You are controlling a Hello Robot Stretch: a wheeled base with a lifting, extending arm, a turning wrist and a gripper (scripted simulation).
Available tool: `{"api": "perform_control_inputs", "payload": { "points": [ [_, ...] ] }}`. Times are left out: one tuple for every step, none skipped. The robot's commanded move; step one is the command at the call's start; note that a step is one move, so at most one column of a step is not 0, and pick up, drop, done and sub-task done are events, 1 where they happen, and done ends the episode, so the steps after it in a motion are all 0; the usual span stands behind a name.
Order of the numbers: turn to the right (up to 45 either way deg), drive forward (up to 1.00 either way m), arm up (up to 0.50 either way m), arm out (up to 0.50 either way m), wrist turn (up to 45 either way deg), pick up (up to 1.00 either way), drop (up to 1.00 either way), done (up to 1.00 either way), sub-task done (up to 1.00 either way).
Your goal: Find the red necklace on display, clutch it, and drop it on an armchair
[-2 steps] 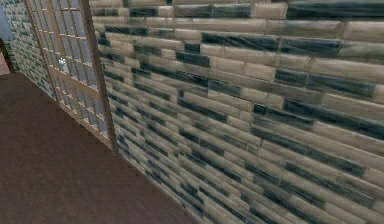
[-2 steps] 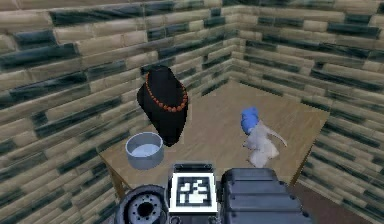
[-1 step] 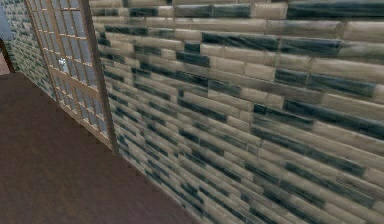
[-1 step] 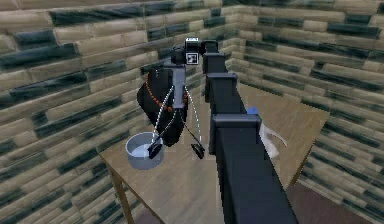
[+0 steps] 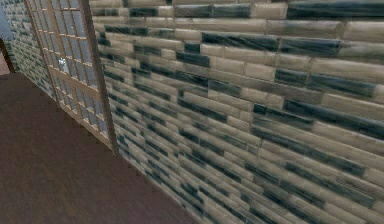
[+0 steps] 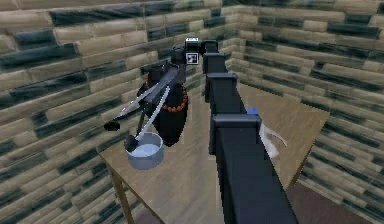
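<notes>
A dark display bust (image 6: 170,105) stands on a wooden table (image 6: 190,180) against the brick wall, and a string of red beads (image 6: 181,100) that looks like the necklace hangs on it. The arm (image 6: 235,140) reaches up over the table to its two white squares (image 6: 195,48). Left of them, the gripper (image 6: 122,126) slants down across the bust toward a small pale bowl (image 6: 146,151). With the bust and bowl at and behind the fingers, I cannot tell whether the gripper holds anything.
A white rounded object (image 6: 270,138) with a small blue thing (image 6: 252,113) beside it lies on the table right of the arm. Brick walls (image 5: 250,110) stand close ahead, with a glazed wooden door (image 5: 75,65) at the forward view's left and dark floor (image 5: 50,160) before it.
</notes>
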Motion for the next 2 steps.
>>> {"api": "perform_control_inputs", "payload": {
  "points": [
    [0.0,0.0,0.0,0.0,45.0,0.0,0.0,0.0,0.0],
    [0.0,0.0,0.0,0.0,45.0,0.0,0.0,0.0,0.0]
  ]
}}
